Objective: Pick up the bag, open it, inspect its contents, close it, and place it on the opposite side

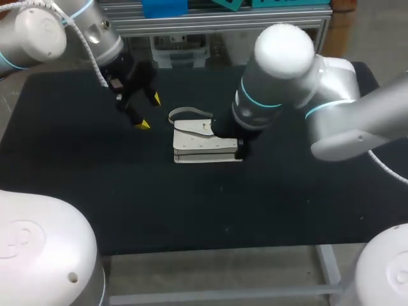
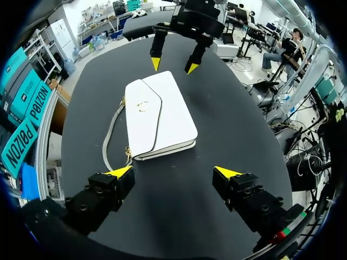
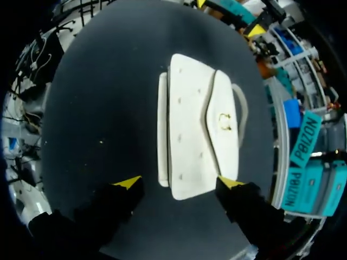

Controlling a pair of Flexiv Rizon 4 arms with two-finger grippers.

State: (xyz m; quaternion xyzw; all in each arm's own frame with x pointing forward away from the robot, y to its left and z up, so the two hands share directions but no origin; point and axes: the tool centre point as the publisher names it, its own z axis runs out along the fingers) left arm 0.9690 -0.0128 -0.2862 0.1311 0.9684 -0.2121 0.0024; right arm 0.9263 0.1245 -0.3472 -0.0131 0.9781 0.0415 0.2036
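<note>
White bag [image 1: 201, 143] lies flat about mid-table on the black table [image 1: 76, 185]. Its flap [image 2: 142, 127] is down, with a small gold clasp [image 2: 142, 106] on it. Grey strap [image 1: 189, 114] loops out on the flap side; part of it tucks under the bag and cannot be followed. Off to that side hangs the left gripper [image 1: 145, 112], apart from the bag, fingers spread wide, nothing between them. At the bag's other end is the right gripper [image 2: 173, 65], fingers apart, nothing clamped. From its own wrist view the bag's near edge lies between the yellow tips [image 3: 128, 182]; contact is unclear. From the head view the right arm [image 1: 280, 83] covers its own fingers and the bag's right end.
</note>
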